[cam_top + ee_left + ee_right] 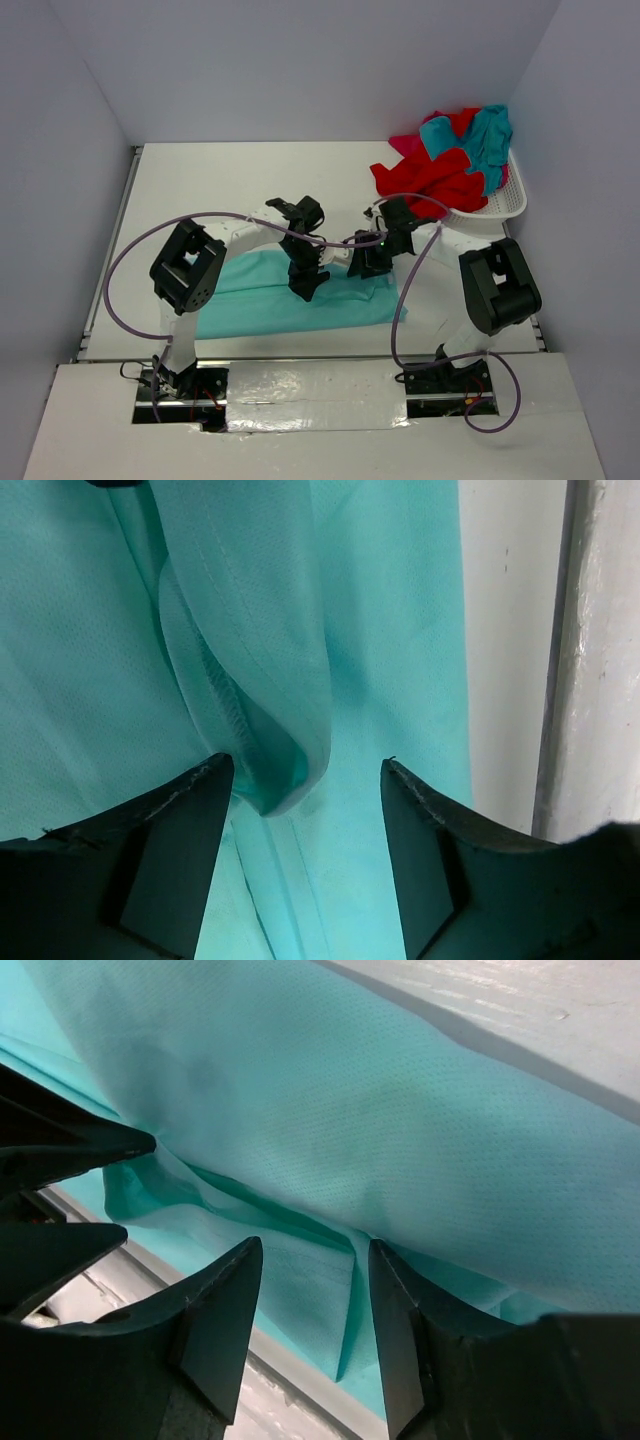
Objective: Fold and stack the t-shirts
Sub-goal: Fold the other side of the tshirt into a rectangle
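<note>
I am holding my left gripper wide apart just above the teal t-shirt, and it is gripping nothing. A soft, rounded ridge of the cloth is rising between my two dark wedge-shaped fingers without being pinched. My right gripper is standing partly spread over the same shirt, close beside the left one, and it too is holding nothing. A sharp crease is running down through its gap.

The shirt is showing a fine, dotted mesh knit, thin and slightly glossy, with stitched hems along its folds. It is lying as a long, flattened band across the smooth white table, just in front of my two bases, with its right end doubled over in loose layers.

At the far right corner a white plastic mesh basket is holding the other t-shirts. They are heaped in a rumpled mound of red, teal and magenta, with a red one drooping over the rim toward the table.
</note>
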Controlling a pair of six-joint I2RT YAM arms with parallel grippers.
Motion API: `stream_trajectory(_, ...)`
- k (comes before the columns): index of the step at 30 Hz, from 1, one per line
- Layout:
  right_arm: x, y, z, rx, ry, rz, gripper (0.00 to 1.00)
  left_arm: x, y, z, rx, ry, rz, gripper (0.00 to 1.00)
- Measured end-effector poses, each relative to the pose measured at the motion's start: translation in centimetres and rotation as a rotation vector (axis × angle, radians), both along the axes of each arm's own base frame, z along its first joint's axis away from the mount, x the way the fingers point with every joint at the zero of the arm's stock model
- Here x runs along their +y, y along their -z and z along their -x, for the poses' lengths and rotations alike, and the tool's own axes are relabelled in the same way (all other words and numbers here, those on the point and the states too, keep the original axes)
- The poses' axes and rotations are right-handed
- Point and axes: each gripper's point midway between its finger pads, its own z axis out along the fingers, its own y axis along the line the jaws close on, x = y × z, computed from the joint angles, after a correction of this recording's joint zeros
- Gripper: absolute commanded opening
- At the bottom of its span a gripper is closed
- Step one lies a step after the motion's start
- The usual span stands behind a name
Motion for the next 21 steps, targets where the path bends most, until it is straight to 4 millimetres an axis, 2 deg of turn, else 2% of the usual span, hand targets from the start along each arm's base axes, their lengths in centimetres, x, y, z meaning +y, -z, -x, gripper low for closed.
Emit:
stream_trajectory(1, 0.1, 0.1, 0.1, 0.004, -0.004, -0.002, 0.52, 0.0, 0.0, 0.0, -0.001, 0.000, 0.000, 0.68)
stream_trajectory(2, 0.2, 0.1, 0.2, 0.009, -0.009, -0.006, 0.51, 0.0, 0.0, -0.1, -0.003, -0.001, 0.001, 0.59)
stream_trajectory(4, 0.4, 0.4, 0.6, 0.025, -0.019, -0.014, 0.46, -0.1, 0.0, -0.1, -0.001, -0.005, 0.002, 0.48)
stream_trajectory(5, 0.6, 0.4, 0.7, 0.031, -0.025, -0.017, 0.44, -0.1, 0.0, -0.1, -0.001, -0.005, 0.001, 0.38)
stream_trajectory(7, 0.9, 0.6, 1.0, 0.044, -0.037, -0.027, 0.38, -0.1, 0.0, -0.1, -0.001, -0.006, 0.001, 0.31)
stream_trajectory(8, 1.0, 0.6, 1.2, 0.048, -0.042, -0.031, 0.38, -0.1, 0.0, -0.1, 0.000, -0.007, 0.000, 0.24)
stream_trajectory(10, 1.1, 0.6, 1.4, 0.057, -0.050, -0.039, 0.29, 0.0, 0.0, 0.0, 0.006, -0.015, -0.003, 0.16)
stream_trajectory(11, 1.2, 0.6, 1.5, 0.058, -0.055, -0.042, 0.24, 0.0, 0.0, 0.0, 0.007, -0.017, -0.004, 0.07)
stream_trajectory(12, 1.2, 0.6, 1.5, 0.058, -0.060, -0.044, 0.16, -0.1, 0.0, 0.0, 0.006, -0.015, -0.003, 0.03)
stream_trajectory(13, 1.2, 0.6, 1.6, 0.060, -0.063, -0.044, 0.15, 0.0, 0.0, 0.0, 0.009, -0.020, -0.005, 0.00)
stream_trajectory(17, 1.0, 0.6, 1.8, 0.065, -0.070, -0.038, 0.04, 0.0, 0.0, 0.0, 0.010, -0.020, -0.005, 0.00)
stream_trajectory(18, 1.0, 0.7, 1.9, 0.066, -0.072, -0.035, 0.08, 0.0, 0.0, 0.0, 0.010, -0.020, -0.005, 0.00)
stream_trajectory(19, 0.9, 0.7, 1.9, 0.070, -0.071, -0.031, 0.17, 0.0, 0.0, 0.0, 0.010, -0.020, -0.005, 0.00)
stream_trajectory(21, 0.8, 0.8, 2.1, 0.077, -0.070, -0.023, 0.46, 0.0, 0.0, 0.1, 0.011, -0.020, -0.006, 0.00)
